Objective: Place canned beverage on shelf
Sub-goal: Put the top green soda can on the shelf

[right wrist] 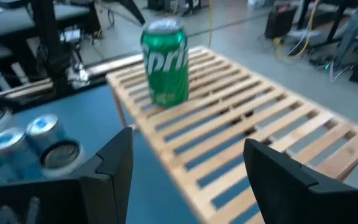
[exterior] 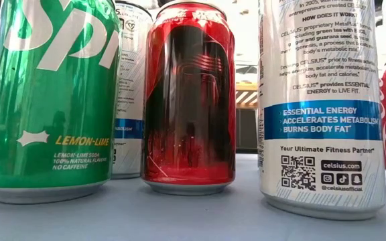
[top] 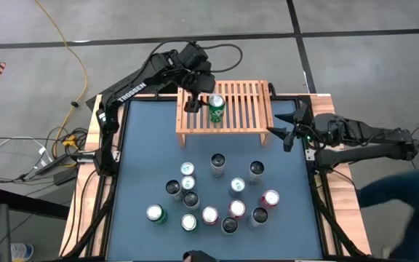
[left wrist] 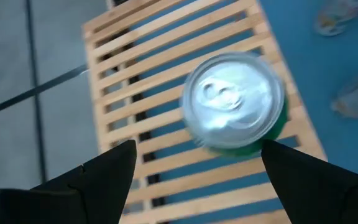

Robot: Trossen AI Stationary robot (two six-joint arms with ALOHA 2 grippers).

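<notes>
1. Green can (top: 216,107) stands upright on the shelf (top: 242,102), on the slats toward the shelf's left half as I see it from above. In my right wrist cam the can (right wrist: 165,62) shows white Sprite lettering and sits near one end of the slatted top (right wrist: 241,130).
2. Left gripper (top: 201,98) hangs over the shelf w/ the can just beside it. In my left wrist cam both dark fingers (left wrist: 104,177) are spread wide, can's silver lid (left wrist: 232,99) between and beyond them, not touching either one. So: L jaws open, holding nothing.
3. Right gripper (top: 285,133) sits at the shelf's right end, near its corner, over the table's right edge. Its wrist cam shows the fingers (right wrist: 114,165) apart w/ only shelf slats in the gap. R jaws open, empty.
4. Shelf is at the far edge of the blue table (top: 140,145), light wood, parallel slats, only the one can on it.
5. Rest of the cans (top: 209,196) stand in a loose cluster on the blue mat, mid to near side, well apart from the shelf. Mixed tops: silver, black; some cans red, two green.
6. Low cam is right up against that cluster: green lemon-lime can (exterior: 49,100), red-and-black can (exterior: 189,97), white Celsius can (exterior: 320,100), all upright on the table. Can't see either gripper from there.
7. Yellow cable (top: 75,65) runs across the grey floor beyond the table's left side.
</notes>
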